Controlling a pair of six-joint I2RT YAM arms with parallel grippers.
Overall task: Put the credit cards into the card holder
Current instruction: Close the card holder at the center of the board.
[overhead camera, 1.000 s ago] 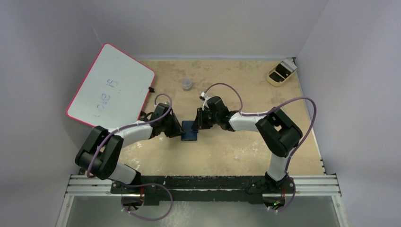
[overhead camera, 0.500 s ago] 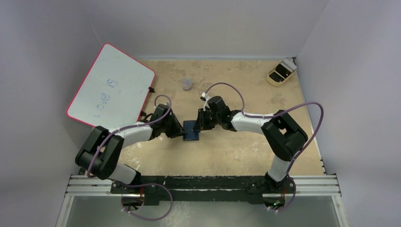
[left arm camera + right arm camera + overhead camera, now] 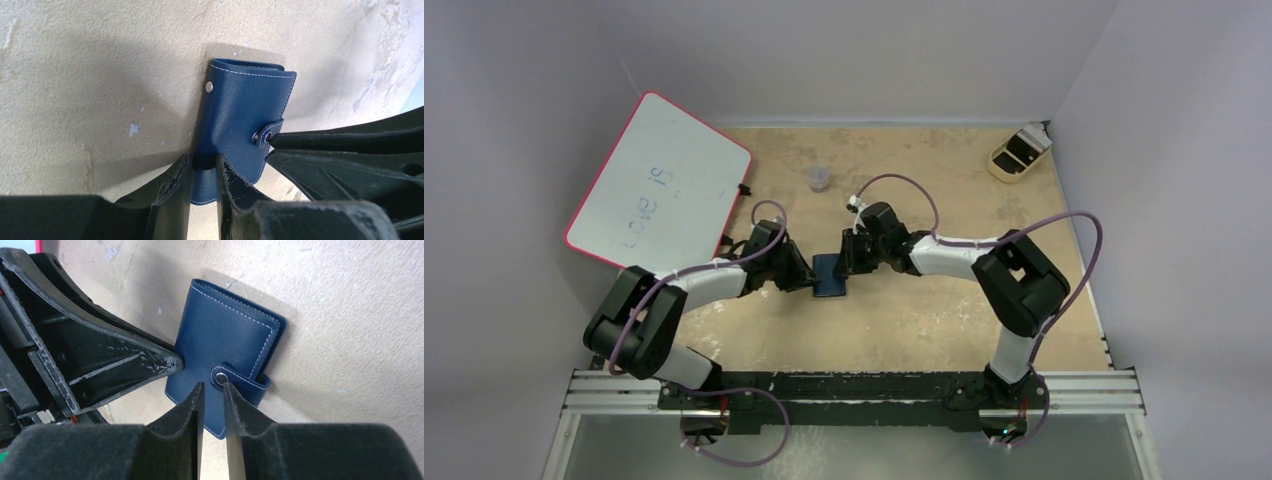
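Pinches an edge of the navy card holder (image 3: pixel 240 105) in the left gripper (image 3: pixel 202 170). Right gripper (image 3: pixel 214 390) almost shut at the snap tab (image 3: pixel 240 381), grip unclear. Might slip off when pulling.

— What's the right wrist giving you?
— I see the card holder (image 3: pixel 225 335) folded closed on the tan table (image 3: pixel 350 315), with its snap tab (image 3: pixel 242 382) wrapped over the front. My right gripper (image 3: pixel 213 388) has its fingers nearly together, tips at that tab. The left gripper (image 3: pixel 169 362) touches the holder's left edge.
— Pinching the tab?
— I can't tell.
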